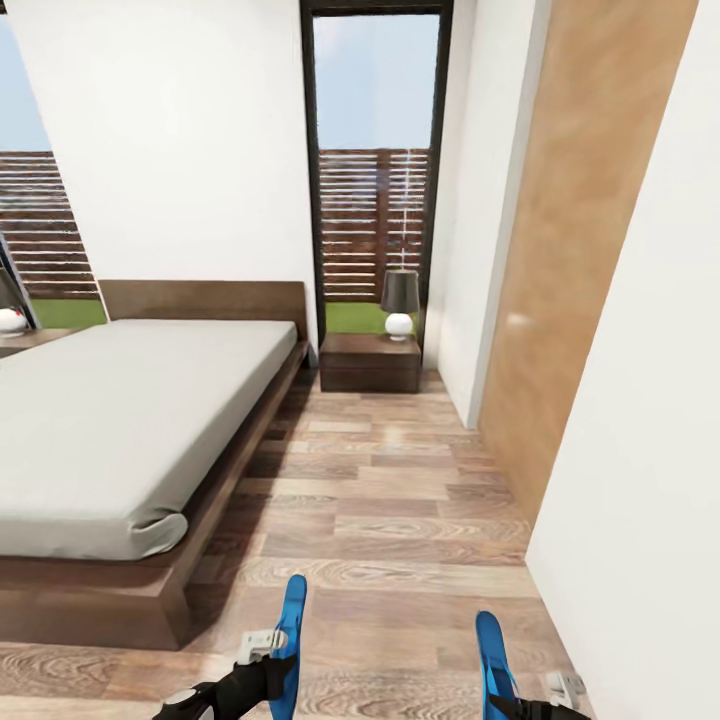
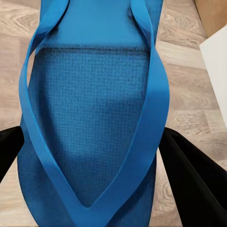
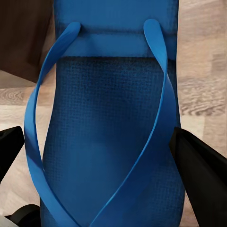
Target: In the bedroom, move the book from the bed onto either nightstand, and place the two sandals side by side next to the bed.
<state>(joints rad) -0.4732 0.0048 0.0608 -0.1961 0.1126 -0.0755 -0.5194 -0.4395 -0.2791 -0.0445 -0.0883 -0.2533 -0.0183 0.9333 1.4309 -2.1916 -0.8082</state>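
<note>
With each set of black fingers clamped on a blue sandal, left sandal (image 1: pixel 291 635) and right sandal (image 1: pixel 493 658) held over the floor (image 1: pixel 400 500) beside the bed (image 1: pixel 130 430), lower both flat, parallel and close together along the frame.

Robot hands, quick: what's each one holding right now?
Left gripper: shut on a blue sandal.
Right gripper: shut on the other blue sandal.
</note>
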